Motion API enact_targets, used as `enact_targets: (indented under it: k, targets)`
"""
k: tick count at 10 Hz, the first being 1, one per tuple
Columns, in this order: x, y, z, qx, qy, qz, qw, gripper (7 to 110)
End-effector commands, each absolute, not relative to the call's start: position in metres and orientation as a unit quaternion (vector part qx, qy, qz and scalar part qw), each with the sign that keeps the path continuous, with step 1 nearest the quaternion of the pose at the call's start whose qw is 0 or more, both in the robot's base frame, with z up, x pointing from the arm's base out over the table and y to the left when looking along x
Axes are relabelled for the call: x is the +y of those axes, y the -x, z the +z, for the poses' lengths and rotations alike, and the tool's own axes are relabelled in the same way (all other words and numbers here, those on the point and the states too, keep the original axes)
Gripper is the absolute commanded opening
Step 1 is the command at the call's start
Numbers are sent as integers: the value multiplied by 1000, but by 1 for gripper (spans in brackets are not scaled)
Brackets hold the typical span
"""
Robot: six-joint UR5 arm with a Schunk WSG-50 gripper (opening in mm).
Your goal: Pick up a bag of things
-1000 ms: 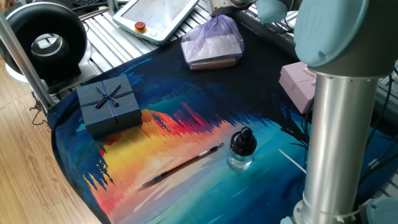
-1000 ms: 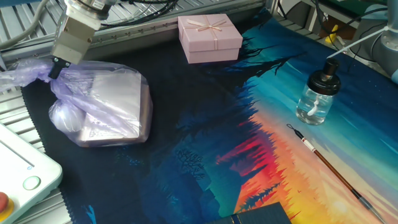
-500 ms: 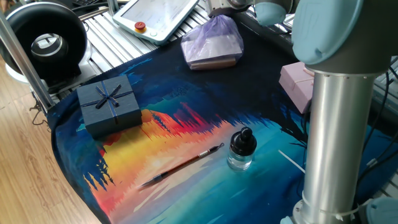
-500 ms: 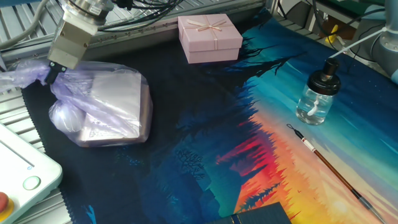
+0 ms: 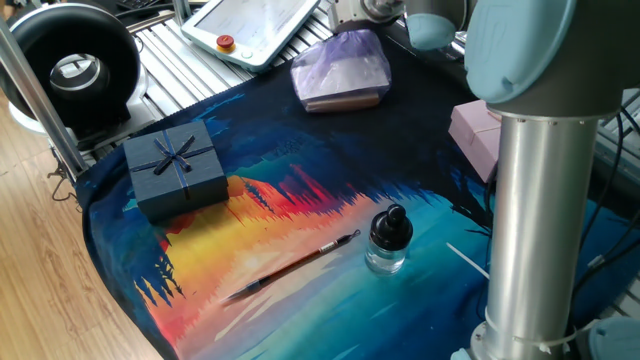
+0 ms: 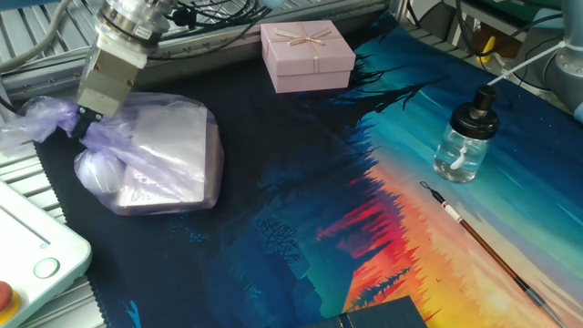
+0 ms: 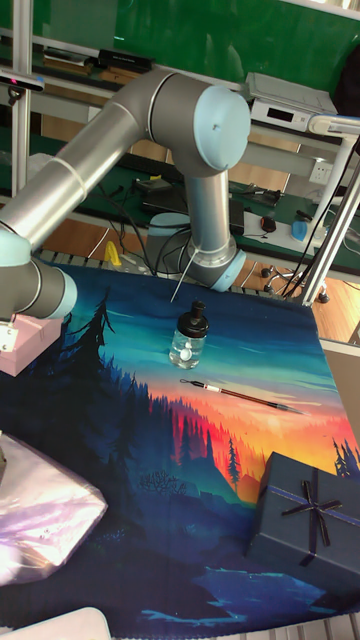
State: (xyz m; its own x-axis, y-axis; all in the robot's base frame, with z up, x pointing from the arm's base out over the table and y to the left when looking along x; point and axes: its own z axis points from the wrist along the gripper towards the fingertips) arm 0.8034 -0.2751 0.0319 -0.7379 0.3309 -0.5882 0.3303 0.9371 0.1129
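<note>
The bag of things [image 6: 159, 155] is a pale lilac crinkled plastic bag with a flat pinkish-brown pack inside. It lies on the dark edge of the painted mat [image 6: 301, 210], and also shows in one fixed view as the bag [image 5: 342, 70] and at the lower left of the tall view as the bag [image 7: 45, 520]. My gripper [image 6: 84, 126] comes down at the bag's left end, its dark fingertips shut on the gathered neck. The loose tail of plastic [image 6: 36, 123] sticks out to the left. In one fixed view only the gripper's body [image 5: 350, 12] shows above the bag.
A pink gift box [image 6: 307, 55] with a bow stands behind the bag. A dark blue gift box [image 5: 175, 168], an ink bottle [image 6: 466, 137] and a brush [image 6: 483, 246] sit on the mat. A white teach pendant [image 6: 27, 264] lies beside the bag. The arm's column [image 5: 545, 200] stands at the mat's edge.
The gripper has shifted a little lower with the bag's neck, and the loose tail of plastic has moved with it. The bag's body still lies in the same place.
</note>
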Motion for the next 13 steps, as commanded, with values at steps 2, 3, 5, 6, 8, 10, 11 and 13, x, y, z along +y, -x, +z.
enact_targets:
  k: [2,3,5,6,8,10,11,13]
  targets:
    - [-281,-807,25,926,-198,7,321,66]
    - [-282,-810,26,926,-198,8,322,66]
    - [-285,-817,30,924,-196,15,328,66]
    - [-285,-821,29,924,-193,20,330,66]
    - [-284,-825,23,923,-191,20,332,66]
    - [-281,-822,19,926,-190,18,325,66]
    - [-278,-817,15,928,-190,16,319,66]
    - [-270,-807,6,930,-203,19,305,66]
